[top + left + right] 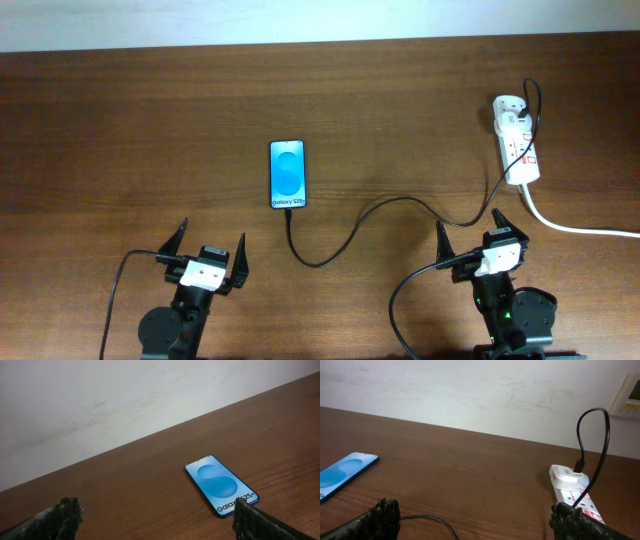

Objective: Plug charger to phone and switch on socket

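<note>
Bare table point(120, 130) lies wide to the left, right and far side of the phone point(288, 174). The charger point(400, 200) loops from the phone's near end across to the socket point(516, 140), passing just ahead of the right gripper point(469, 227). The white cord point(575, 227) trails along the table to that gripper's right.

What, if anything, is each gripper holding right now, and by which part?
Nothing is held. The left gripper and the right gripper both stand wide open and empty. The charger cable lies loose on the table.
</note>
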